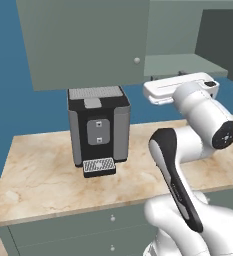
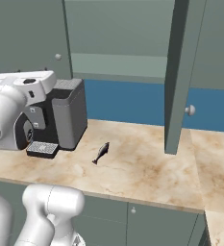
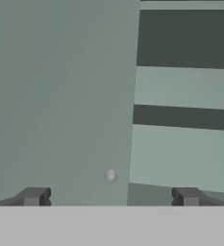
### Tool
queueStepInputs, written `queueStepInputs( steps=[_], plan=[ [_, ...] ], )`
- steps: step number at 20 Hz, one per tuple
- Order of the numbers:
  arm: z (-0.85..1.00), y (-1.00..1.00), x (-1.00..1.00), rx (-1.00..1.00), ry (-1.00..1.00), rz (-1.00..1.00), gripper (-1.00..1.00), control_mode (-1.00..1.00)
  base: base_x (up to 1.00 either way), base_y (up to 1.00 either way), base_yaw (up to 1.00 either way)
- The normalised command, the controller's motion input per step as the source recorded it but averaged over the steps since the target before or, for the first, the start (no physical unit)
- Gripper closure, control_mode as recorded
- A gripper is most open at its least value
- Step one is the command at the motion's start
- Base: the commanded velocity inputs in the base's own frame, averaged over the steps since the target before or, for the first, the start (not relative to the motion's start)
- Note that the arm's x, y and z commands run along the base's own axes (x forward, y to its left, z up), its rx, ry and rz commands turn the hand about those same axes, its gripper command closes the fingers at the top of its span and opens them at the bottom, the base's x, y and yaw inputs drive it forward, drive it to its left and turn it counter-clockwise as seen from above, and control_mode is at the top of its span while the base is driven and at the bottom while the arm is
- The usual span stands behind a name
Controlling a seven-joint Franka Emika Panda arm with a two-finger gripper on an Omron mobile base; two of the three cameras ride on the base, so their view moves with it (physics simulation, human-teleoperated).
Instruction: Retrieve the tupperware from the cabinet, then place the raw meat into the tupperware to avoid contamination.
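Observation:
The grey-green cabinet (image 1: 88, 45) hangs above the counter. Its left door (image 3: 60, 96), with a small pale knob (image 3: 110, 175), fills the left half of the hand view. The right door (image 2: 178, 72) is swung out edge-on. Inside I see the inner shelf (image 3: 180, 86) and the cabinet floor (image 3: 178, 156), both bare where visible. My gripper (image 3: 111, 197) is open and holds nothing, raised in front of the left door's free edge. The raw meat (image 2: 101, 153), a small dark fish, lies on the marble counter (image 2: 147, 168) right of the coffee machine. The tupperware is out of view.
A black and grey coffee machine (image 1: 98, 125) with a grated drip tray (image 1: 99, 166) stands on the counter under the cabinet. The open right door's knob (image 2: 190, 110) juts over the counter. Drawer fronts (image 1: 112, 218) run below the counter edge.

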Motion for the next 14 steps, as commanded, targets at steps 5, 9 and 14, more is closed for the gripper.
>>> queueStepInputs(
  steps=[5,9,14],
  plan=[
    [-0.06,0.04,0.14,0.00,0.00,0.00,-1.00,-1.00,0.00,0.00,0.00],
    [0.00,0.05,0.15,0.00,0.00,0.00,-1.00,-1.00,0.00,0.00,0.00],
    [0.00,0.04,0.15,0.00,0.00,0.00,-1.00,-1.00,0.00,0.00,0.00]
  ],
)
